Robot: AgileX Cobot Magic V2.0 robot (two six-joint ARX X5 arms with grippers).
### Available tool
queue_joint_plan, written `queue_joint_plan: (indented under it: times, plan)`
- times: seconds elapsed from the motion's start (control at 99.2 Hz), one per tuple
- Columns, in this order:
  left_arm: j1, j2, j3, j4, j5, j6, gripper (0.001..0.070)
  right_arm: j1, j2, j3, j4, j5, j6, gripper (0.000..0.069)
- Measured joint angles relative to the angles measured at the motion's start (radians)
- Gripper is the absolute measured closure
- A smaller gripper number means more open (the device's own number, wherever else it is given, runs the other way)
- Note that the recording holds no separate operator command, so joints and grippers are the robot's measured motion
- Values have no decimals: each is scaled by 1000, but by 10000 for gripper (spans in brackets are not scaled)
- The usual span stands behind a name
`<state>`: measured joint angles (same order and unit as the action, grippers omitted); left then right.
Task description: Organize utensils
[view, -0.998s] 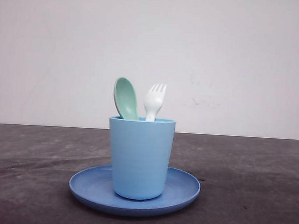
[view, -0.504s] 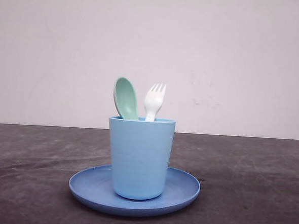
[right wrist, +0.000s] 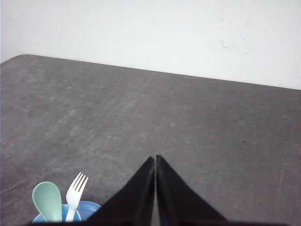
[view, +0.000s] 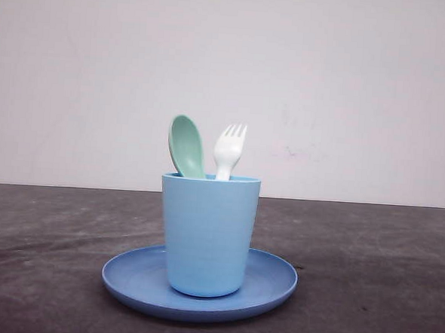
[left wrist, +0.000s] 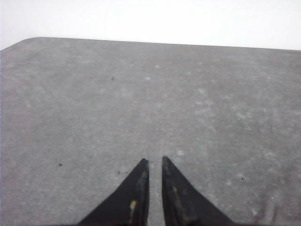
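Left end effector [left wrist: 153, 162]: fingers drawn nearly together with a thin slit between them, holding nothing, poised above bare grey surface [left wrist: 94, 103].

Right end effector [right wrist: 155, 160]: fingers pressed together, nothing between them, also above the surface; the cup and its contents lie just to its left.

Spoon [view: 187, 147]: pale mint green, oval bowl upward, standing handle-down in the cup and leaning against the left of the rim.

Fork [view: 229, 149]: white, four tines upward, standing handle-down in the same cup, just right of the spoon, the two heads apart.

Cup [view: 207, 237]: light blue, upright, centred on the plate; holds both utensils, whose handles are hidden inside.

Plate [view: 268, 286]: round, blue, shallow rim, resting on the dark surface near the front edge; carries the cup alone.

Status, as judged: both utensils stand gathered in one container, so the task looks complete or very close to it.

Risks, as judged: the cup is tall, light and loaded with top-heavy pieces, so a sideways brush from the nearby right end effector could tip it or slide it across the plate. A closed end effector reaching for either utensil would push rather than grasp, knocking the piece out of the cup.
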<state>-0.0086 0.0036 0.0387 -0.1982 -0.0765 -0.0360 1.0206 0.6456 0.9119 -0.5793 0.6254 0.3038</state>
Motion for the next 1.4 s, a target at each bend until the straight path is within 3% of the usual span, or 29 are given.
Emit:
queue_joint_plan:
  times: [0.877, 0.998, 1.25, 1.402]
  plan:
    - [0, 0, 0, 0, 0, 3, 685, 0, 0, 0, 0, 0, 0, 687]
    - [0, 0, 0, 0, 0, 3, 685, 0, 0, 0, 4, 35, -21, 687]
    - [0, 0, 0, 0, 0, 3, 685, -156, 5, 0, 126, 56, -198, 687]
    - [0, 0, 0, 0, 0, 3, 685, -362, 16, 0, 249, -78, -354, 687]
